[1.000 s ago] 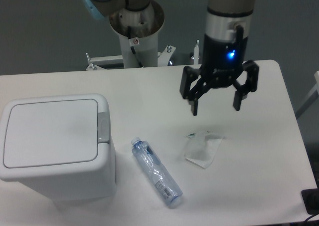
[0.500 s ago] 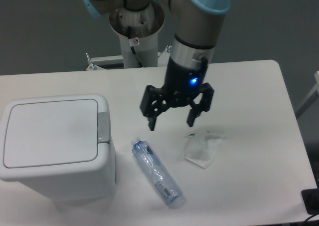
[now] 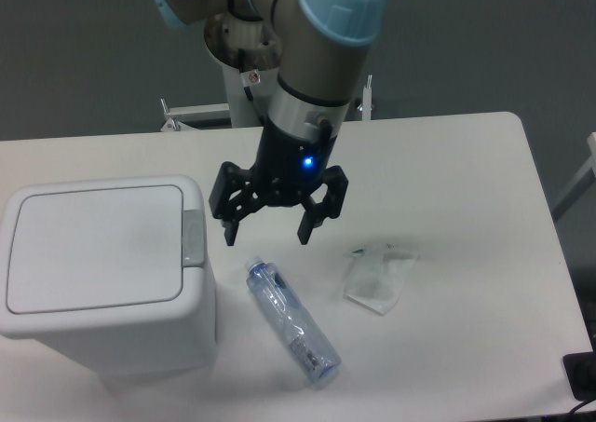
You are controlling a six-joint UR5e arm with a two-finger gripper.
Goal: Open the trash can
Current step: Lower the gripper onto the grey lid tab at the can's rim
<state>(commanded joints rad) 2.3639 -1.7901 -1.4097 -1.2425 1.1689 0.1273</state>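
gripper [image 3: 266,233] fingers spread apart, holding nothing, above table [image 3: 466,161] just right of bin | trash can [image 3: 102,273] at table's left, lid flat and closed | plastic bottle [image 3: 291,321] lying beside it | crumpled wrapper [image 3: 380,277] to right

arm: reaching down-left | gripper [image 3: 266,236]: jaws apart, seemingly empty
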